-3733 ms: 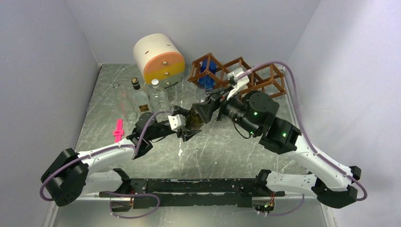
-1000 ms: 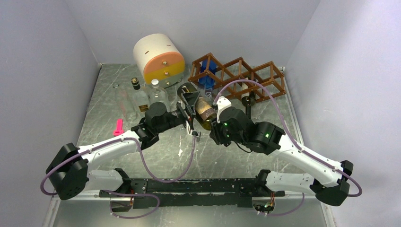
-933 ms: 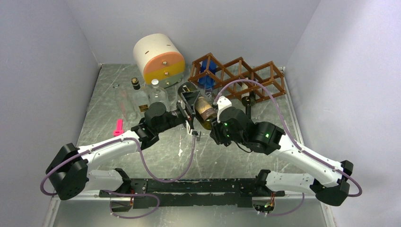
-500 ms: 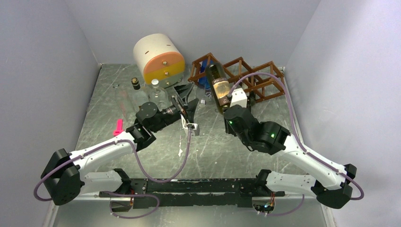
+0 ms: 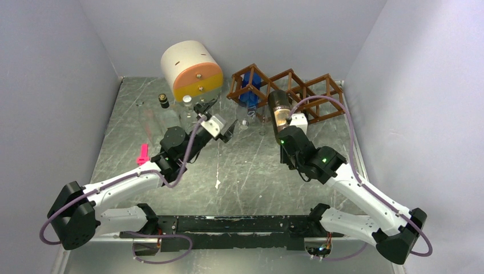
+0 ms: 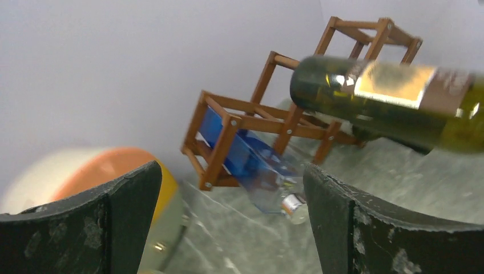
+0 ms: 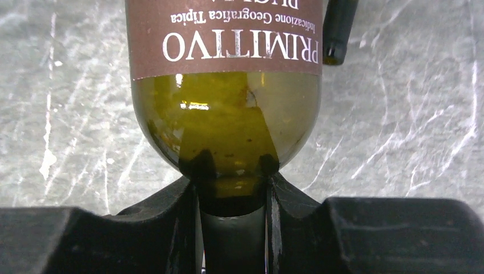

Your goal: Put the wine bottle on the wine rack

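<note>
Green glass bottle (image 5: pixel 278 108): smooth, probably heavy and breakable. It hangs tilted in the air, base towards the rack (image 6: pixel 224 145) of thin wooden slats. Right fingers (image 7: pixel 177 222) pinch its thin neck, a slippery hold, so I'd say it could sag. Left fingers (image 6: pixel 85 228) gape wide, holding nothing.

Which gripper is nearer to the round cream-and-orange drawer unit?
Left. The left gripper, open, hovers just in front of the drawer unit; the right gripper, holding the wine bottle, is farther right, by the wine rack.
</note>
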